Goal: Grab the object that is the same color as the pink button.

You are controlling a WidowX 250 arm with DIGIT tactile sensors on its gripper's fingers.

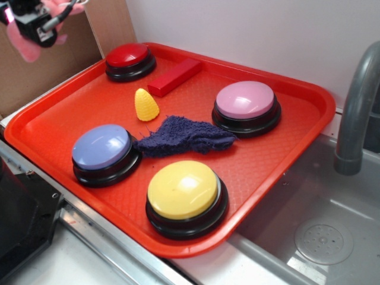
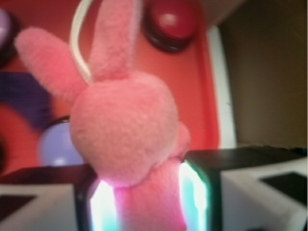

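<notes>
Pink plush bunny (image 2: 127, 130) fills the wrist view, round head toward the camera, two long ears pointing up the frame and a thin pale loop string (image 2: 79, 43) curving beside them. Its body is pinched between the gripper (image 2: 147, 202) pads, whose inner faces glow pale green and white on either side of the fabric, so the pincer is clenched on the toy. From the exterior camera the gripper sits high in the top left corner, above the tray's far left edge and clear of it, with pink fluff hanging below and beside the black fingers.

Down on the red tray (image 1: 53, 127), the pink button (image 1: 246, 101) sits at the far right, pale mauve dome on a black base, well apart from the held toy. A red button (image 1: 128, 58) is at the far corner, nearest the gripper, and a red block (image 1: 174, 76) lies just beside it. A yellow knitted cone (image 1: 146, 105) stands near the tray's middle, with a dark blue cloth (image 1: 185, 136) crumpled just in front of it. The cloth's left end touches the base of the lavender-blue button (image 1: 103, 148). A yellow button (image 1: 184, 191) sits at the near edge. To the right of the tray is a grey sink (image 1: 323, 231) with a grey faucet (image 1: 358, 107) arching over it.
</notes>
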